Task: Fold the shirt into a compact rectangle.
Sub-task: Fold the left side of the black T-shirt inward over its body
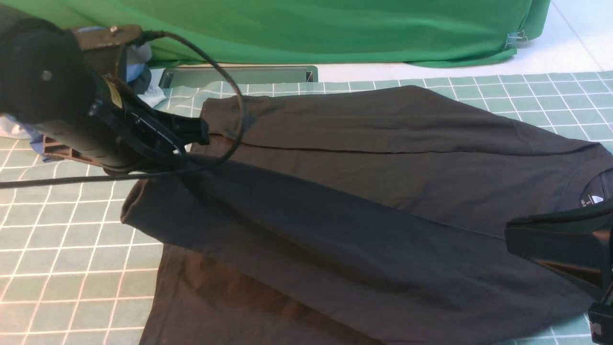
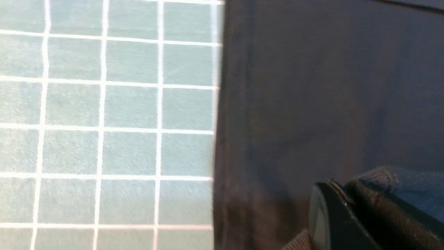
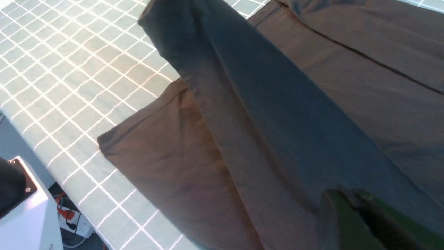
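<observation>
The black shirt [image 1: 364, 191] lies sideways on the green grid mat [image 1: 62, 239], with its collar and neck label [image 1: 591, 199] at the right. A long band of it is lifted by my left gripper alone, above the flat lower layer. My left gripper [image 1: 203, 133] is shut on the shirt's hem end at the left; the left wrist view shows the hem pinched between its fingers [image 2: 341, 189]. My right gripper [image 1: 511, 235] is shut and empty above the shirt near the collar, and its fingertips [image 3: 347, 196] are clear of the cloth [image 3: 277, 121].
A green backdrop cloth [image 1: 335, 28] hangs behind the table. A grey tray [image 1: 239, 75] sits at the back edge. Blue and white garments [image 1: 139, 72] lie behind my left arm, whose cable [image 1: 237, 110] loops over the shirt. Past the table's edge stands a white box [image 3: 27, 215].
</observation>
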`<act>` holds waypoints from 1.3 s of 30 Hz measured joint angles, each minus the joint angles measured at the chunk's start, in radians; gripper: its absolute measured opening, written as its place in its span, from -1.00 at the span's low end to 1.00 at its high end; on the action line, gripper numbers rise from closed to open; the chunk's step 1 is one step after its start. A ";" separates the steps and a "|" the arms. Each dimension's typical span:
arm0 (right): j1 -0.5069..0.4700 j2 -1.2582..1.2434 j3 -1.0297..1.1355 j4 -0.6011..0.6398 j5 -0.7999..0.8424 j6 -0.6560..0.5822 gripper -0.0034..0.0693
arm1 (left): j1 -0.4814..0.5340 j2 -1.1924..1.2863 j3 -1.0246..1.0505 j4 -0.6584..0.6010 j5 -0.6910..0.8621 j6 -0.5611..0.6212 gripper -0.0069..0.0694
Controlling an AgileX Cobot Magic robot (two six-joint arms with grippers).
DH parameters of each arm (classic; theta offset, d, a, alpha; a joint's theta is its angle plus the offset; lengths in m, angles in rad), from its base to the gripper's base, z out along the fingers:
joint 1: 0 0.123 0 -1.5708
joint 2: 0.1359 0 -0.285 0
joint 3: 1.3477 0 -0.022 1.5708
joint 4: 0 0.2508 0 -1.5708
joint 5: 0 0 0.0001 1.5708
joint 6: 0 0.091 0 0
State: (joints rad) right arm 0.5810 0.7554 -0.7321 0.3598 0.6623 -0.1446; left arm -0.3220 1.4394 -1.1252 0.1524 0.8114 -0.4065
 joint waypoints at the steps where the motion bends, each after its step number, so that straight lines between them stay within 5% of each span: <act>1: 0.000 0.000 0.000 0.000 0.000 0.000 -0.80 | 0.006 0.013 0.000 0.003 -0.009 0.009 -0.73; 19: 0.000 0.000 0.000 0.000 0.000 0.020 -0.80 | 0.016 0.255 0.000 0.273 -0.125 -0.047 -0.73; 26: -0.012 0.059 -0.020 -0.220 0.153 0.310 -0.80 | 0.016 0.268 0.000 0.241 -0.150 -0.060 -0.71; 29: -0.031 0.153 -0.032 -0.307 0.318 0.374 -0.80 | 0.016 0.268 0.000 0.239 -0.150 -0.050 -0.60; 33: -0.037 0.285 -0.029 -0.314 0.344 0.392 -0.77 | 0.016 0.268 0.000 0.240 -0.147 -0.041 -0.32; 39: -0.039 0.480 -0.024 -0.255 0.303 0.336 -0.39 | 0.017 0.243 -0.035 0.233 -0.100 -0.051 -0.01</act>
State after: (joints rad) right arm 0.5423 1.2350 -0.7560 0.1045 0.9650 0.1919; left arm -0.3048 1.6821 -1.1601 0.3852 0.7109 -0.4574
